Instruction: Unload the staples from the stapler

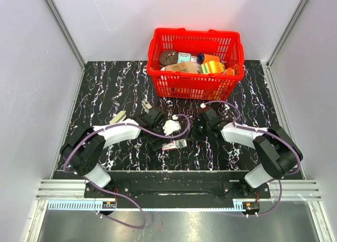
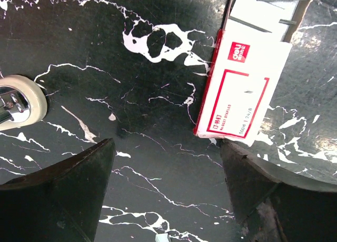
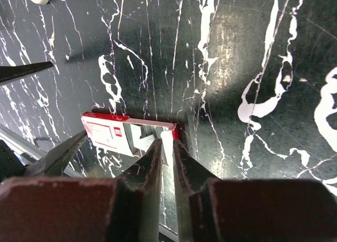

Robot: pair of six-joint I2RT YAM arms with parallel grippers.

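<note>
left wrist — left end effector (image 2: 166, 144) spread, box (image 2: 245, 78) edge just beside

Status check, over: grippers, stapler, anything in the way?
Left gripper open, empty, beside staple box. Right gripper pinched shut on that box's open end. Stapler not clearly in view. Red basket sits far back.

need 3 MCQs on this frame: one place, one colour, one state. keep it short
1. Where does the red basket stand?
A. far side of the table
B. between the arm bases
C. off the table, at left

2. The small box has a label in:
A. blue and yellow
B. white and red
C. green

3. The left gripper is:
A. shut on the box
B. shut on the basket
C. open, empty

Answers:
1. A, the top view shows it at the far edge.
2. B, the left wrist view shows the label.
3. C, its fingers stand apart over bare table.
</note>
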